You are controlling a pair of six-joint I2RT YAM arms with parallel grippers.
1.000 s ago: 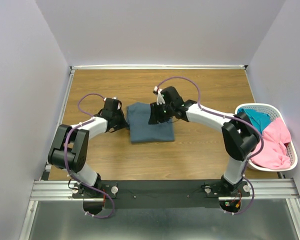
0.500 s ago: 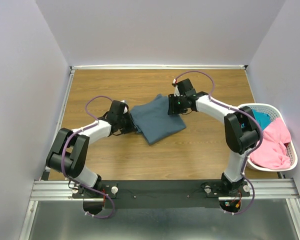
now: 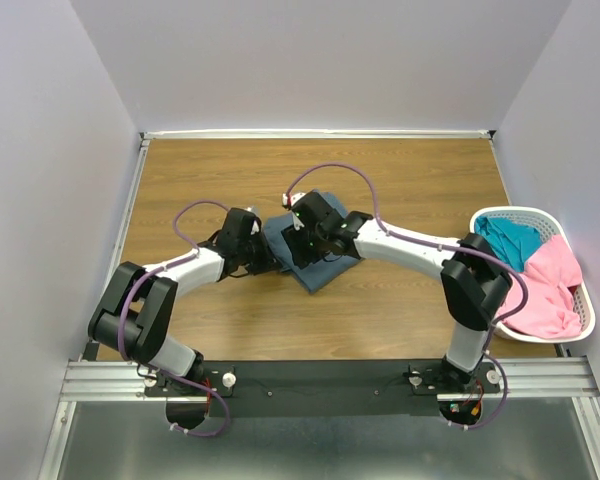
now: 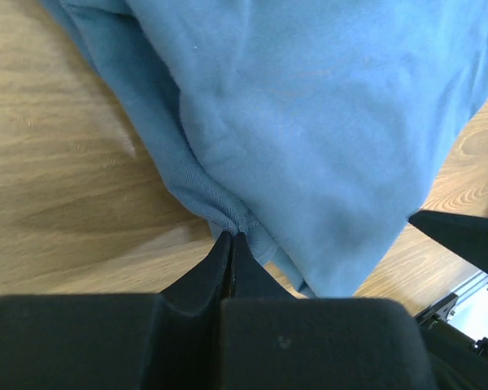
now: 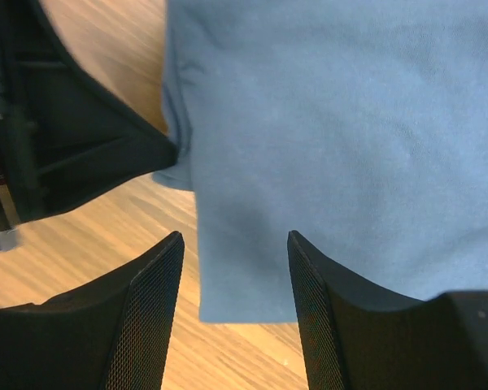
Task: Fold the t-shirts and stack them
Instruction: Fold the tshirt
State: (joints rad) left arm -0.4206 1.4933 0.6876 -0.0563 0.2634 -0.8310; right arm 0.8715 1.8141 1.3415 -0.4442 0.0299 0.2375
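Work on the blue-grey t-shirt [image 3: 318,270], lying bunched on the table [image 3: 410,170] well left of the basket [image 3: 525,211]. With the left gripper [image 4: 230,242] pinched shut on a folded edge of that shirt, on the side far from the basket, and the right gripper [image 5: 234,244] spread open just above the cloth, gripping nothing, lower the right onto a doubled edge rather than flat cloth. Close on every layer before pulling. Then draw both grips apart evenly and low, flattening wrinkles and squaring the fold. Avoid tugging against the left pinch alone, for fear of skewing the packet. Leave the pink t-shirt [image 3: 552,290] and teal t-shirt [image 3: 510,238] inside the basket for later.
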